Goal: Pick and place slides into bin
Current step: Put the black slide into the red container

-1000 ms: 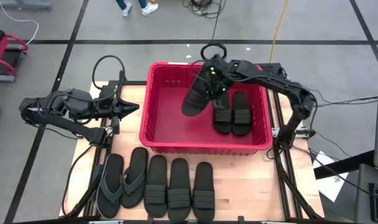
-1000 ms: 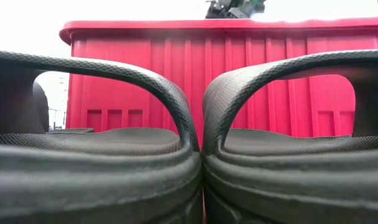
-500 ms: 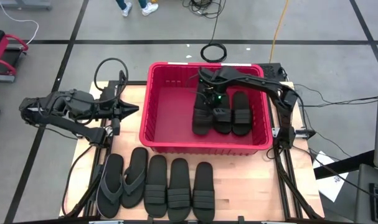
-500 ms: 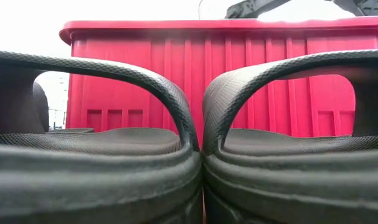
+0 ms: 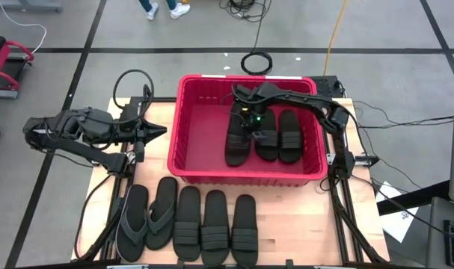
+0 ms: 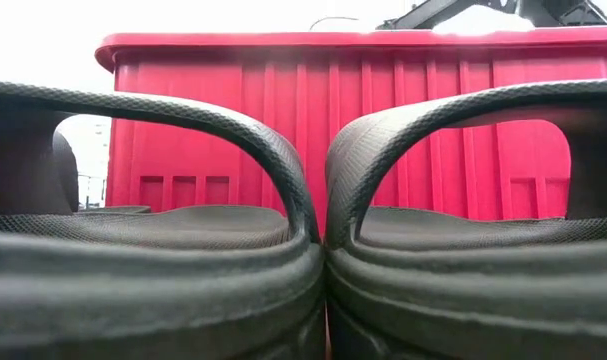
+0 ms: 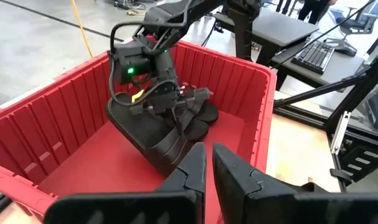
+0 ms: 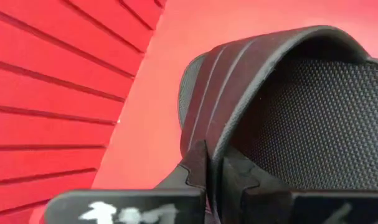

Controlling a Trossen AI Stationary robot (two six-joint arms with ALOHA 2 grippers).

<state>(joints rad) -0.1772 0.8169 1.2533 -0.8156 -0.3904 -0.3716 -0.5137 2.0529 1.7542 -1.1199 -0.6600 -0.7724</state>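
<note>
The red bin stands at the table's far middle. Two black slides lie flat on its floor at the right. My right gripper is down inside the bin, shut on a third black slide just left of those two; it also shows in the left wrist view. My left gripper hangs shut and empty left of the bin. Three black slides and two grey flip-flops lie in a row on the table's near part. My right gripper pinches the edge of the slide's wide ribbed strap between its two fingers. The fingers come from above, pointing down into the bin. The slide hangs tilted below them, its lower end at or near the bin's floor.
The bin's left half has bare floor. In the low view two slides fill the foreground before the bin's near wall. Cables lie on the floor behind the table, and a person's feet show far back.
My right gripper has gone down into the bin with the slide. The slide, held high and slanted above the bin a second ago, now sits low and lengthwise beside the two slides lying there.
</note>
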